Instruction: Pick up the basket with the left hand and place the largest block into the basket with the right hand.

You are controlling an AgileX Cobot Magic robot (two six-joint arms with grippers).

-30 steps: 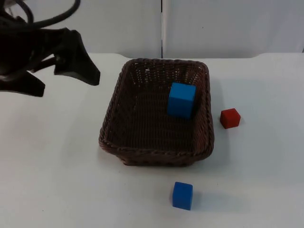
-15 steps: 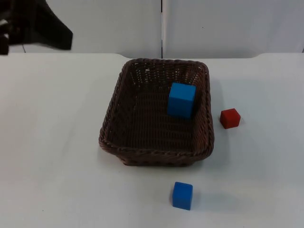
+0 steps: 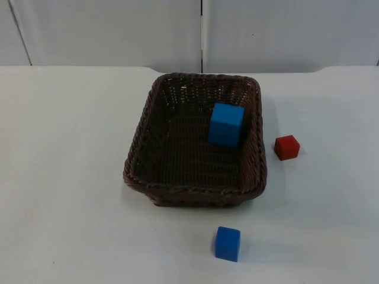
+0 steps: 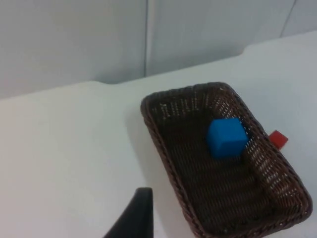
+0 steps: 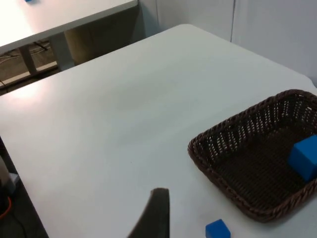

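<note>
A brown wicker basket (image 3: 135, 176) rests on the white table at its middle. The largest block, a blue cube (image 3: 226, 124), lies inside it against the right wall. The left wrist view takes in the basket (image 4: 159, 133) and the cube (image 4: 226, 137) from well back and above, with my left gripper (image 4: 136, 219) far from the rim and holding nothing. My right gripper (image 5: 155, 214) also hangs high and away from the basket (image 5: 199, 148), with the cube (image 5: 304, 156) beyond it.
A small red block (image 3: 286, 147) lies just right of the basket. A small blue block (image 3: 227, 243) sits on the table in front of it, also seen from the right wrist (image 5: 218, 229). The grey partition wall runs along the table's far edge.
The left arm has pulled up and to the left, out of the top view. The basket and the blocks have not moved.
</note>
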